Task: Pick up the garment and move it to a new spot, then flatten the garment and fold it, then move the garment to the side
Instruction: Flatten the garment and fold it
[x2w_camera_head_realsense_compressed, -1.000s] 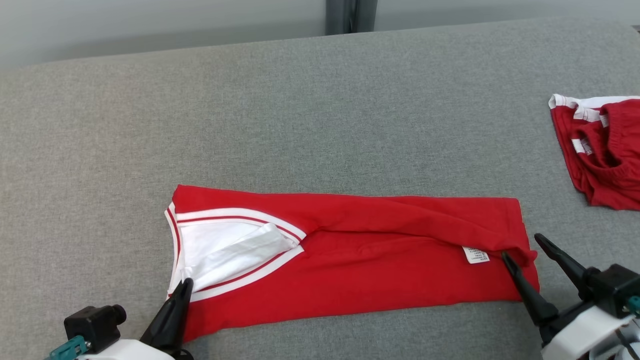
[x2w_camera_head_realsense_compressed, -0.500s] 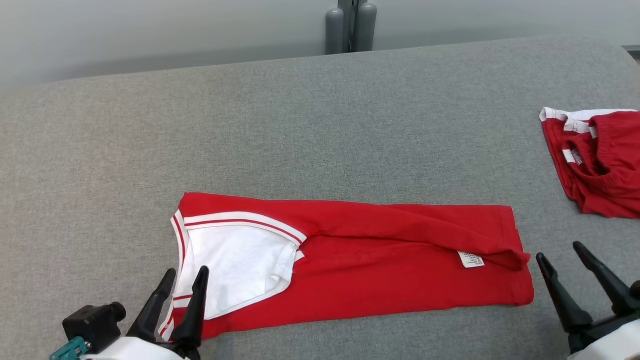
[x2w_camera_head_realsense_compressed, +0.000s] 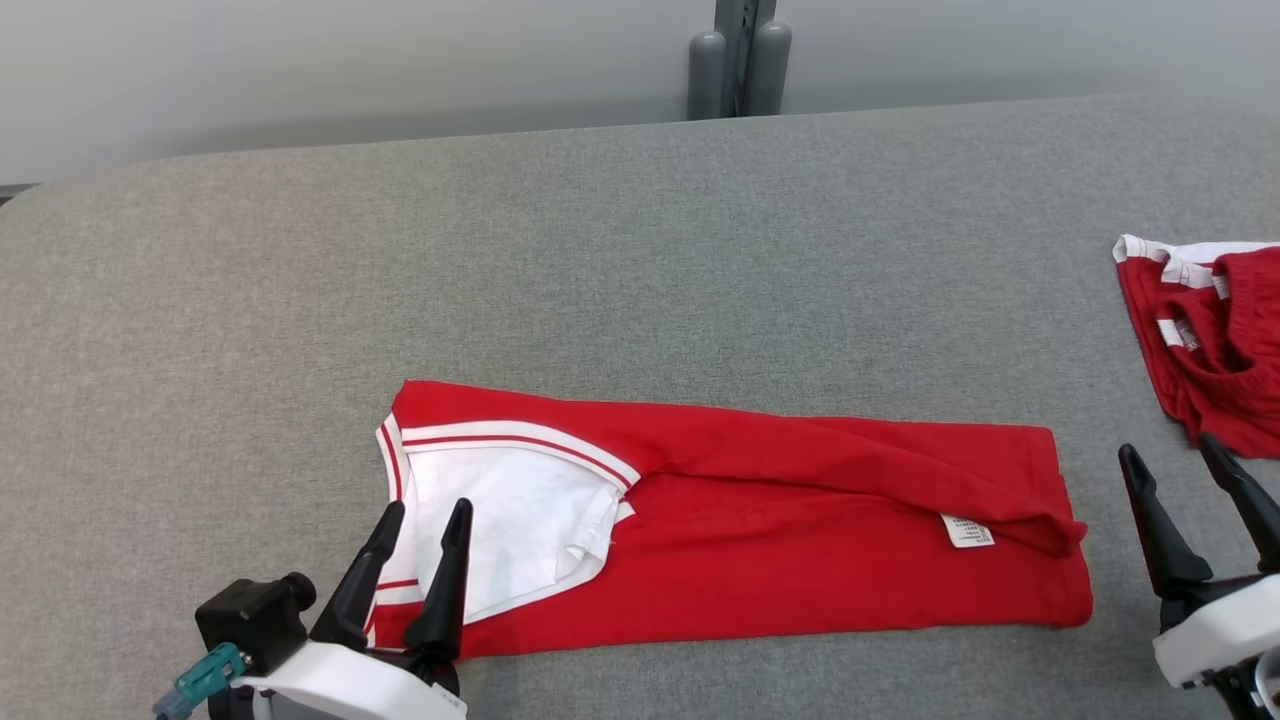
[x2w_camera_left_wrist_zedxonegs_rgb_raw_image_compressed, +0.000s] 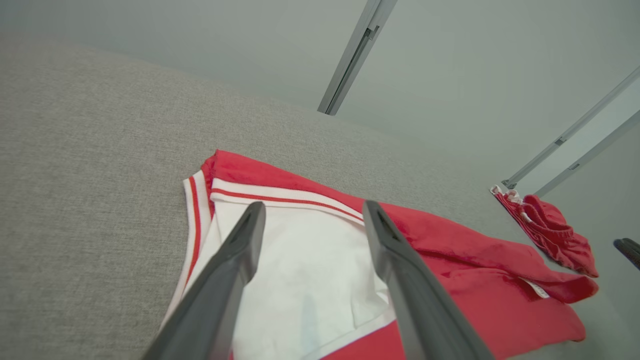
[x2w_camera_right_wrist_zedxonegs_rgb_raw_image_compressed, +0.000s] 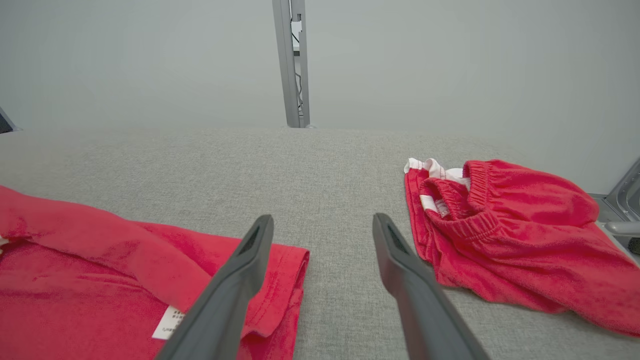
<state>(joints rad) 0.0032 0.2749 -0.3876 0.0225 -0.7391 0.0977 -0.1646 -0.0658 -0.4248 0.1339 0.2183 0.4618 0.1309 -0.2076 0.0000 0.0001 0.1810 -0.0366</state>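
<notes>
**A:** Where's the garment (x2w_camera_head_realsense_compressed: 800, 520) lying?

**B:** It's lying flat on the grey surface (x2w_camera_head_realsense_compressed: 600, 250), low and centre in the head view. It's folded into a long band running left to right. The white panel (x2w_camera_head_realsense_compressed: 500, 530) with striped trim (x2w_camera_head_realsense_compressed: 520, 437) is showing at the left end, and the label (x2w_camera_head_realsense_compressed: 967, 531) is sitting near the right end. The top layer is bunching into a ridge along the middle.

**A:** Handling?

**B:** It's looking like thin knit: light, limp, no stiffness. I'm expecting it to sag and come unfolded if lifted from one point, with the layers sliding over each other.

**A:** Where are we grabbing?

**B:** I'm suggesting both short ends at once, pinching through every layer. On the left that's the trim edge, which is thicker and gives a better bite. On the right it's the hem corner by the label.

**A:** Hands?

**B:** The left hand (x2w_camera_head_realsense_compressed: 428, 507) is spread wide and gripping nothing, hanging over the white panel. It's not touching the cloth. The right hand (x2w_camera_head_realsense_compressed: 1168, 447) is also spread and empty, sitting just beside the right end. It's between the garment and the red shorts (x2w_camera_head_realsense_compressed: 1210, 340), touching neither.

**A:** Risk?

**B:** The right hand is working close to the shorts, so a snag is possible.
</notes>
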